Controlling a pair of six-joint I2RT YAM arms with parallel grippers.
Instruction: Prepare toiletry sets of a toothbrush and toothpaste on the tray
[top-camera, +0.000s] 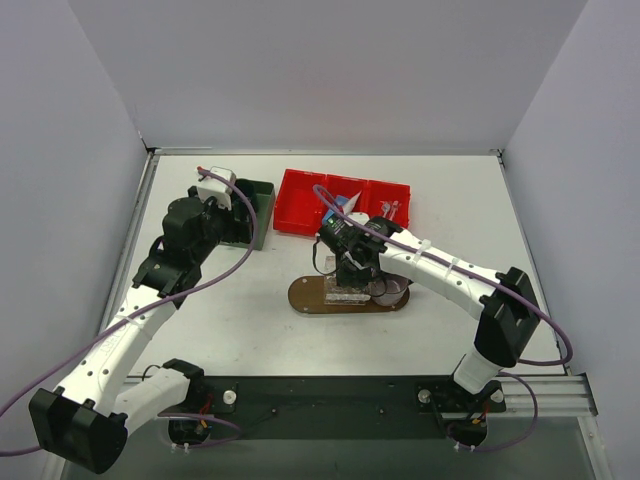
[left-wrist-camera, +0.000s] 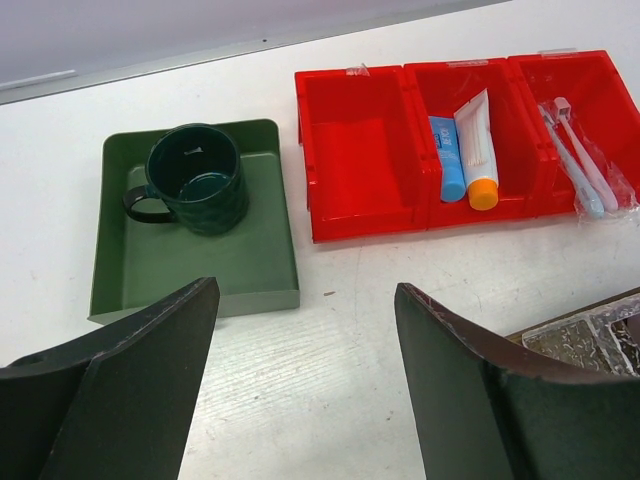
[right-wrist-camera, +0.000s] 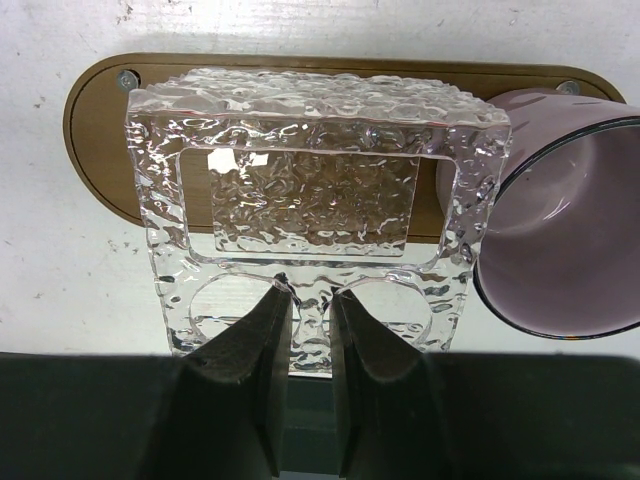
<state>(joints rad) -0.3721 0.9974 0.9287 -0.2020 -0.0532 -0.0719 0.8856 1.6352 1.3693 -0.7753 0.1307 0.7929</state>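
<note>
Toothpaste tubes (left-wrist-camera: 476, 145) lie in the middle compartment of the red bin (left-wrist-camera: 360, 165) and the toothbrushes (left-wrist-camera: 580, 170) in its end compartment, so none has reached the tray (right-wrist-camera: 95, 130), which sits on the desk (top-camera: 230, 320) in front of the bin. On the tray are a translucent pink mug (right-wrist-camera: 570, 230) and a clear textured holder (right-wrist-camera: 320, 200) with a rectangular opening and two round ones. The step in hand looks like seating that holder. The right hand (right-wrist-camera: 308, 292) is closed on the rib between the two round openings. In the top view the holder's near end lies over wood rather than over bare desk, and I cannot tell whether it rests there or hangs just above. To do this well, the holder should sit on the board, level and square to its long side, without nudging the mug touching its right edge. The fingers should part only once it sits flat, then lift straight up. The right arm reaches forward and inward from its base, wrist bent so the hand points down over the tray. The left arm stretches toward the green box (left-wrist-camera: 250, 270) holding the dark green mug (left-wrist-camera: 195, 180). The left hand (left-wrist-camera: 305, 290) hovers wide open and empty, aimed at the desk between box and bin.
</note>
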